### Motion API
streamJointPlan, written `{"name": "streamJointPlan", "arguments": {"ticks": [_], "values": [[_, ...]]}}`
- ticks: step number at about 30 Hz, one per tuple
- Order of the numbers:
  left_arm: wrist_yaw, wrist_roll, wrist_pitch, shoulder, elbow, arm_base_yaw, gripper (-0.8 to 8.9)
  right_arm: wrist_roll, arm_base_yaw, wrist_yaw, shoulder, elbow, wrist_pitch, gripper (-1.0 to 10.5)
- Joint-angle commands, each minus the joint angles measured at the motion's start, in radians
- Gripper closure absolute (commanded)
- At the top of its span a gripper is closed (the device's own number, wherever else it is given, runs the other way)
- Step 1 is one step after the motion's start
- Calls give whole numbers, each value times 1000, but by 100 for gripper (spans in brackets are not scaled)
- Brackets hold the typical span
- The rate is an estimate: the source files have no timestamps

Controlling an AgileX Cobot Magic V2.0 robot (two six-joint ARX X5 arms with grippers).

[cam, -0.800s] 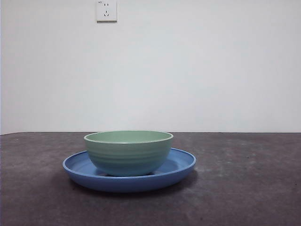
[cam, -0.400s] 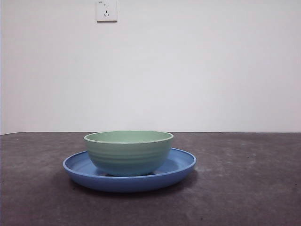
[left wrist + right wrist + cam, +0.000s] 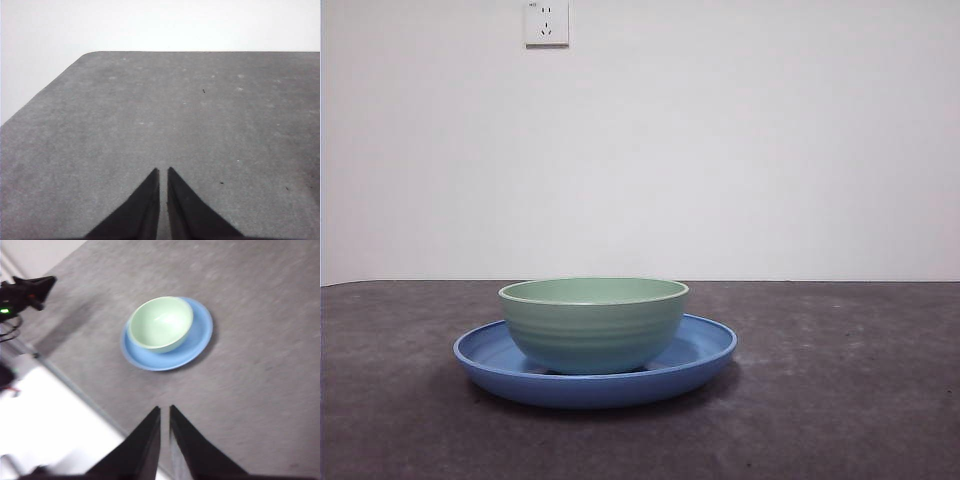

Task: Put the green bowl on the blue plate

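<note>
The green bowl (image 3: 593, 322) stands upright inside the blue plate (image 3: 705, 347), a little off the plate's centre. From above, the right wrist view shows the same bowl (image 3: 161, 322) resting on the plate (image 3: 199, 340). My right gripper (image 3: 165, 412) hangs high above the table, well away from the bowl, with its jaws shut and nothing in them. My left gripper (image 3: 163, 174) is shut too, over bare grey table, and neither dish appears in its view. No arm shows in the front view.
The dark grey table (image 3: 840, 380) ends at a white wall with a socket (image 3: 547, 22). In the right wrist view the table's edge (image 3: 75, 385) runs beside the plate, and the black device (image 3: 22, 292) with a green light is my left gripper.
</note>
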Motion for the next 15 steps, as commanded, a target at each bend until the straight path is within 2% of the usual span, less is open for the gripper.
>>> {"name": "streamJointPlan", "arguments": {"ticks": [1,3,5,13,15], "values": [[-3,-2,-4,-2,-21,2,786,-149,-43,14,-19,-3,31,919],[-3,-2,-4,-2,-21,2,786,-212,-83,14,-41,-46,102,919],[-3,-2,-4,-2,-21,2,786,-257,-135,13,-83,-135,253,919],[-3,-2,-4,-2,-21,2,786,-225,-310,15,-317,-704,1000,919],[-3,-2,-4,-2,-21,2,786,-225,-329,14,-354,-814,1108,919]]}}
